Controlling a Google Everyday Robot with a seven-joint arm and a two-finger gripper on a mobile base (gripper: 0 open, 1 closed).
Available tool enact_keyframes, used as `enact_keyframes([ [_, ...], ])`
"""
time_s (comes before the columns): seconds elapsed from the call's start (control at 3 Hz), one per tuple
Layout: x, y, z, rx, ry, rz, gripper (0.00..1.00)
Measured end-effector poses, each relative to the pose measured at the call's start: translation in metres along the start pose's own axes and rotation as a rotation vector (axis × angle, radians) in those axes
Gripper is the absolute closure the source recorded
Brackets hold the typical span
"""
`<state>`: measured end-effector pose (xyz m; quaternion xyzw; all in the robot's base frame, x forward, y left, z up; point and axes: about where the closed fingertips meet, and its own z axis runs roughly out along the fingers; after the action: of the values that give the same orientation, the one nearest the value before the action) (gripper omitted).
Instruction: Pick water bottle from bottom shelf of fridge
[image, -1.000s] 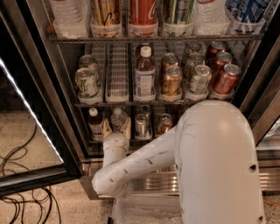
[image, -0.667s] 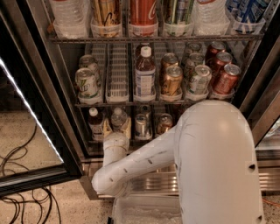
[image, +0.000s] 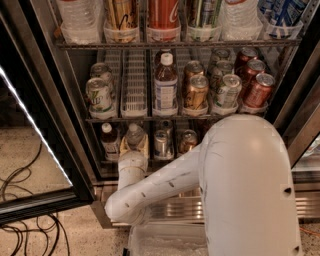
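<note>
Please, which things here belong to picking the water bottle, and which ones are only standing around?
For the job: water bottle; bottom shelf; fridge; gripper, inside the fridge at the water bottle.
Only standing around: dark bottle; cans beside it; middle-shelf cans; floor cables.

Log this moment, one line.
phase: grasp | gripper: at small clear white-capped plastic water bottle, grasp unconfirmed | site: bottom wire shelf, steel fridge

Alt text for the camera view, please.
The robot's white arm reaches into the open fridge, its gripper at the water bottle on the bottom shelf, beside cans. Drinks line the racks above.
</note>
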<state>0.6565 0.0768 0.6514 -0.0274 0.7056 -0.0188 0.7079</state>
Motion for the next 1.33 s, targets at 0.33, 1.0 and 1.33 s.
enact_keyframes([
  [0.33,0.000,0.000,0.000,0.000,0.000,0.000,0.98],
  [1.0,-0.022,0.009,-0.023,-0.033,-0.126,0.103,1.00],
  [1.33,-0.013,0.040,-0.044,-0.122,-0.145,0.190,1.00],
])
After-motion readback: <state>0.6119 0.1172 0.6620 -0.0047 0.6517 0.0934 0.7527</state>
